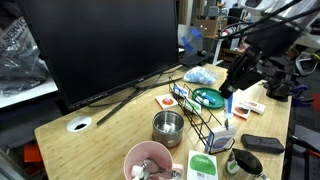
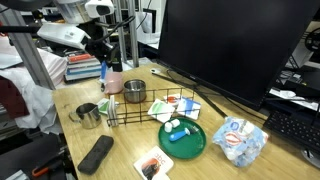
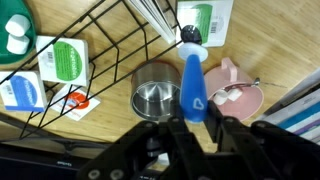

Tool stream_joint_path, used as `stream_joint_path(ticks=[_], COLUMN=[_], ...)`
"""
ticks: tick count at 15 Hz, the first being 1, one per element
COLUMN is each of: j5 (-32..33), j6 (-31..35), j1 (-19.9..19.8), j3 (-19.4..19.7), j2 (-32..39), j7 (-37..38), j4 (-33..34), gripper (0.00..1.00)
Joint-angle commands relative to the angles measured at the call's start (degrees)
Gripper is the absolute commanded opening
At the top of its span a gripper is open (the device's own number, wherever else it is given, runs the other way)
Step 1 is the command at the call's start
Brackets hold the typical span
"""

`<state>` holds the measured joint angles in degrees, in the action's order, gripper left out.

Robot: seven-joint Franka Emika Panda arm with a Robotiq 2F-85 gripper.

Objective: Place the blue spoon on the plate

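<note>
Wrist view has the jaws pinching the blue spoon aloft over the steel cup. In an exterior view the plate sits beyond the wire rack, which could snag a low-carried spoon.

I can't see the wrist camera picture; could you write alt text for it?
The gripper holds the blue spoon above a wooden table. Below it stand a steel cup and a pink bowl, beside a black wire rack.

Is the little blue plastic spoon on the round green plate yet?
Not yet. The slender blue plastic spoon is pinched in the tool, off the round teal-green plate.
</note>
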<state>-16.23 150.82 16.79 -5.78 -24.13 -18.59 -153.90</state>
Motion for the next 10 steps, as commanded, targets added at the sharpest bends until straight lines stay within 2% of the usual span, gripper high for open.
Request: stream_joint_path(ticks=[1,3,8,10], j5=[4.0,6.7,17.9,20.6], j6=[3.7,5.4,4.8,3.6], j1=[-1.8,-4.0,-14.9,-17.2], j3=[0.6,1.1,-0.1,0.6], j2=[-3.3,-4.7,-6.5,-6.0], j7=[3.8,6.3,14.7,16.2], j4=[-1.1,-1.1,-0.8,-0.6], gripper=[0.07,0.07,0.07,0.07])
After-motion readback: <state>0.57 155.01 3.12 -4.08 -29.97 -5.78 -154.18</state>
